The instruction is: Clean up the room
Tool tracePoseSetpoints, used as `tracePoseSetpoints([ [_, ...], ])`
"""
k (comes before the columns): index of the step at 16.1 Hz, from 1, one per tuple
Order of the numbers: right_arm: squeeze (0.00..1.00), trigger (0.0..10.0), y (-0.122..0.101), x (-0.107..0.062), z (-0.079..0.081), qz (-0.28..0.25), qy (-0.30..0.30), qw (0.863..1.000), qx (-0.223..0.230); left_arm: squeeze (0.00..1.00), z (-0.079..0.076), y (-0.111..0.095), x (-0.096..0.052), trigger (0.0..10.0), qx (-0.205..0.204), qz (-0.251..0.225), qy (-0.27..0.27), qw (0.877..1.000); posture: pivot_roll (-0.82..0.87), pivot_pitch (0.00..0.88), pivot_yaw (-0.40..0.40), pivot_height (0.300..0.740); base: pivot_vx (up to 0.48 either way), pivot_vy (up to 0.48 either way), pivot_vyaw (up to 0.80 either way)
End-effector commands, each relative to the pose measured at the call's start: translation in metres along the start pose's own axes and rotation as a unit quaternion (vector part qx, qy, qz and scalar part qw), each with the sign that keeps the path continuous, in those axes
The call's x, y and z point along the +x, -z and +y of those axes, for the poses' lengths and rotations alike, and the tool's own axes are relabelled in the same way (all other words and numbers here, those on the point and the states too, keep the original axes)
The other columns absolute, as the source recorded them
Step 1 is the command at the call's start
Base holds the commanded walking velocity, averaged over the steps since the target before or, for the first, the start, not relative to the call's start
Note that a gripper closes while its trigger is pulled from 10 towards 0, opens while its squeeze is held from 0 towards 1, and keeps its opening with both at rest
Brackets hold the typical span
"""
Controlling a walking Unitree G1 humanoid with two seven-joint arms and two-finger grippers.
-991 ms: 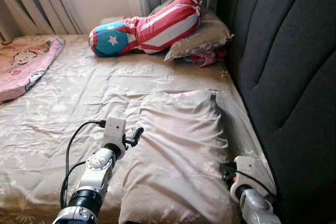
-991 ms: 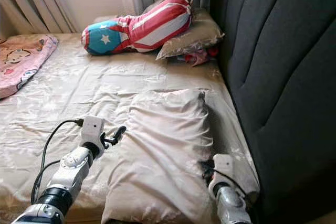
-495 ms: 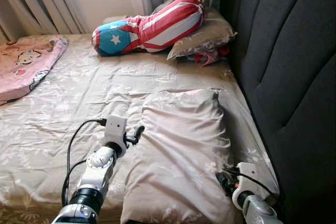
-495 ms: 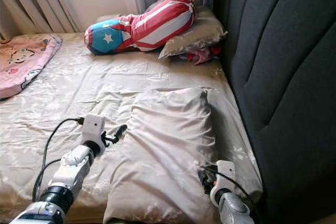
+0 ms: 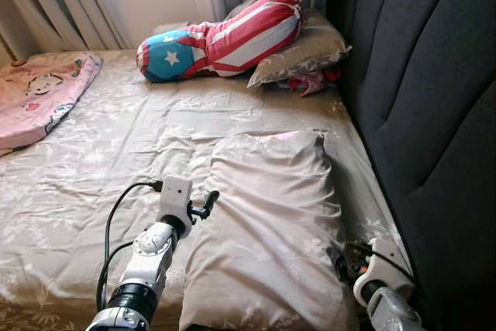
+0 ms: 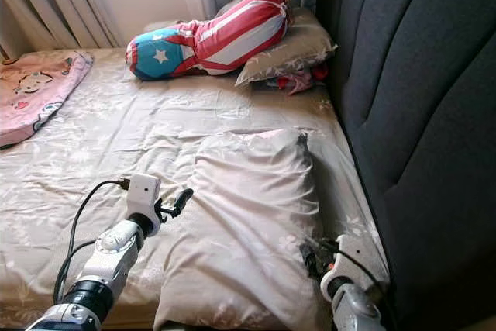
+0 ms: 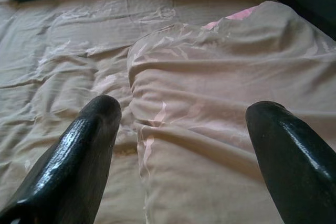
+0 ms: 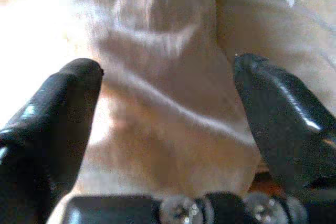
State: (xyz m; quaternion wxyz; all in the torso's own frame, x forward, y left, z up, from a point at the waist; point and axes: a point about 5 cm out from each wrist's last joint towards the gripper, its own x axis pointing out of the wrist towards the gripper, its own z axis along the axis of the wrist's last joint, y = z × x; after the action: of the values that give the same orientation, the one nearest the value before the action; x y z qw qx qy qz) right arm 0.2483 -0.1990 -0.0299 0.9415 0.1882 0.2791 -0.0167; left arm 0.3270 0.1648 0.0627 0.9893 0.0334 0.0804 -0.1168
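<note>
1. The robot stands at the side of a bed (image 5: 93, 160) covered in a rumpled beige sheet, with a dark padded headboard (image 5: 434, 98) on its right.
2. A beige pillow (image 5: 267, 230) lies flat near the headboard, directly before the robot, and both arms flank it.
3. The left gripper (image 5: 203, 205) sits just beside the pillow's left edge; in the left wrist view its fingers (image 7: 79, 156) stand wide apart, with the pillow's edge between them and nothing held.
4. The right gripper (image 6: 310, 255) is low at the pillow's near right corner. In its wrist view the fingers (image 8: 52, 119) are spread with pillow fabric between them, though the picture is blurred and it is hard to say whether they touch the cloth.
5. A striped, star-marked bolster (image 5: 221, 36) leans on a second pillow (image 5: 302, 52) at the far end, and a pink blanket (image 5: 39, 94) lies at the far left.
6. The tidying looks early: the sheet is wrinkled and the near pillow is not yet gripped or moved.
</note>
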Motion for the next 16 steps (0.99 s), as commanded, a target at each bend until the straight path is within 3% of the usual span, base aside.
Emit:
tracePoseSetpoints([
  [1, 1.00, 10.0, 0.001, -0.001, 0.001, 0.000, -0.004, 1.000, 0.011, 0.00, 0.003, -0.004, 0.002, 10.0, -0.009, -0.008, -0.004, 1.000, -0.02, 0.020, 0.065, 0.657, 0.000, 0.000, 0.00],
  [3, 1.00, 10.0, -0.001, -0.004, 0.001, -0.003, -0.025, 0.999, 0.038, 0.00, 0.002, -0.005, 0.003, 10.0, -0.010, -0.007, -0.003, 1.000, -0.02, 0.017, 0.066, 0.657, 0.000, 0.000, 0.00],
  [9, 1.00, 10.0, 0.023, -0.007, 0.003, 0.080, -0.035, 0.996, -0.004, 0.00, 0.001, -0.005, 0.001, 10.0, -0.012, -0.008, -0.002, 1.000, -0.01, 0.031, 0.062, 0.657, 0.000, 0.000, 0.00],
  [10, 0.88, 10.0, 0.025, -0.007, 0.004, 0.085, -0.035, 0.996, -0.007, 0.00, 0.002, -0.004, 0.000, 10.0, -0.011, -0.009, -0.002, 1.000, 0.00, 0.038, 0.063, 0.657, 0.000, 0.000, 0.00],
  [11, 0.00, 10.0, 0.025, -0.005, 0.004, 0.088, -0.022, 0.996, -0.011, 0.00, 0.003, -0.002, -0.002, 10.0, -0.010, -0.008, -0.002, 1.000, 0.00, 0.045, 0.064, 0.657, 0.000, 0.000, 0.00],
  [16, 0.00, 10.0, 0.033, -0.001, 0.015, 0.112, -0.026, 0.993, -0.023, 0.00, 0.004, 0.003, -0.012, 10.0, -0.008, -0.005, 0.002, 1.000, 0.04, 0.084, 0.072, 0.657, 0.000, 0.000, 0.00],
])
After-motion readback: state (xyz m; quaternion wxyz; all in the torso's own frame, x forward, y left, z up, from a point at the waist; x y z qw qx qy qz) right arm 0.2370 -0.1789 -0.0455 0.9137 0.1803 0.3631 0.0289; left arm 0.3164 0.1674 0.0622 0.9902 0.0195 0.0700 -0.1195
